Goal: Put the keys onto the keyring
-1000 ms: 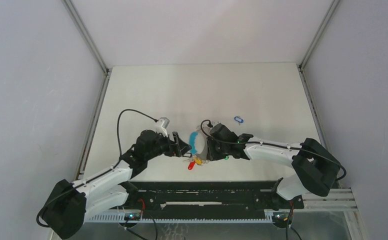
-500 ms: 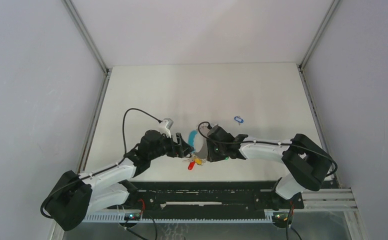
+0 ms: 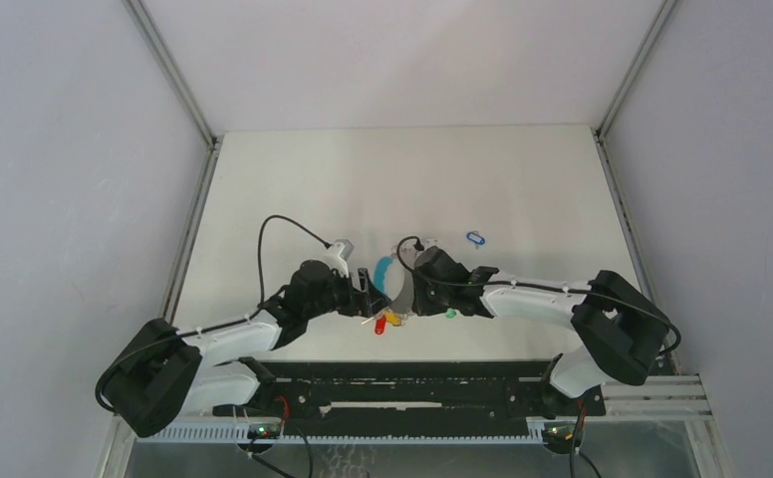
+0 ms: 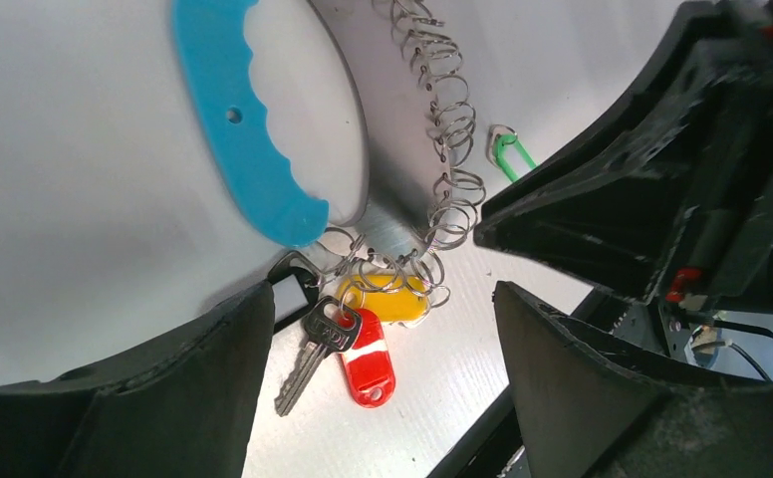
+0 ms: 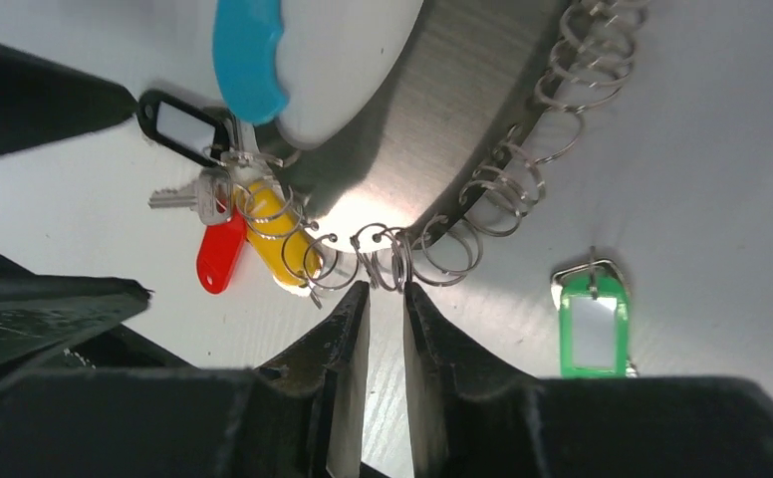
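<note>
The keyring (image 3: 398,282) lies flat on the table between my grippers, its light-blue sleeve (image 3: 385,271) towards the left one. In the right wrist view its grey hoop (image 5: 462,119) carries a fringe of silver links (image 5: 502,189). The red (image 5: 221,257), yellow (image 5: 273,234) and black (image 5: 183,124) tagged keys are on the links. The green tagged key (image 5: 592,324) lies loose on the table beside them. My right gripper (image 5: 386,289) is pinched on a link at its fingertips. My left gripper (image 4: 383,299) is open wide and empty, straddling the red tag (image 4: 368,358) and yellow tag (image 4: 392,297).
A small blue tag (image 3: 475,239) lies alone on the white table behind the right arm. The black rail (image 3: 412,383) at the near table edge runs just in front of the keys. The two grippers (image 3: 368,297) (image 3: 412,294) sit very close together.
My left arm has moved right, towards the keyring, and its open fingers now flank the keys. The right gripper has stayed on the ring.
</note>
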